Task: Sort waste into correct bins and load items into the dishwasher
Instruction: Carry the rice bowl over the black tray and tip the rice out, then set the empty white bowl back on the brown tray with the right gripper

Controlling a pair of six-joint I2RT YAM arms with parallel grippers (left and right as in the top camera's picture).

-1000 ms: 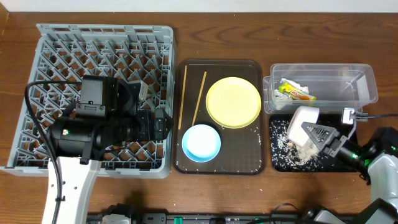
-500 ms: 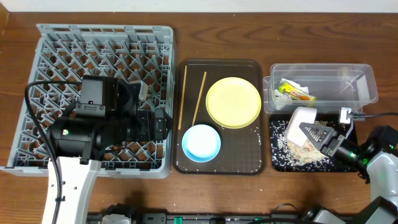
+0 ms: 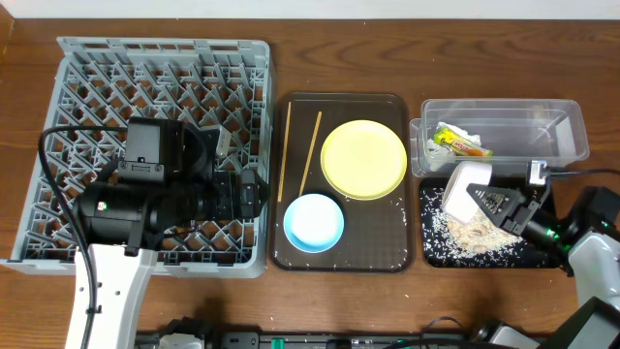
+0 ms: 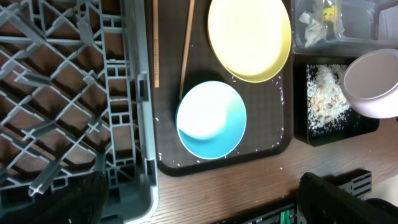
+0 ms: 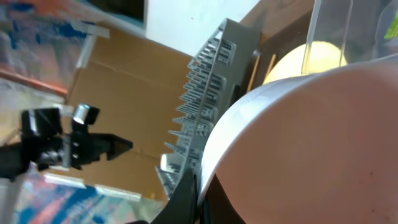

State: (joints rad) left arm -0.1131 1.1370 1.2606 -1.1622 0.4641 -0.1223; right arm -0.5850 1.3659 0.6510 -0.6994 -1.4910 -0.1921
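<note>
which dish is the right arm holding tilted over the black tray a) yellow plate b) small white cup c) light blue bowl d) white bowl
d: the right arm's jaws hold the round white bowl tipped above the shallow black rectangular tray, while the light blue bowl and round yellow plate lie on the dark brown serving tray.

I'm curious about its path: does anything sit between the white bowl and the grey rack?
Yes. The brown tray with yellow plate, blue bowl and chopsticks lies between the white bowl and the rack; the left arm covers part of the rack.
</note>
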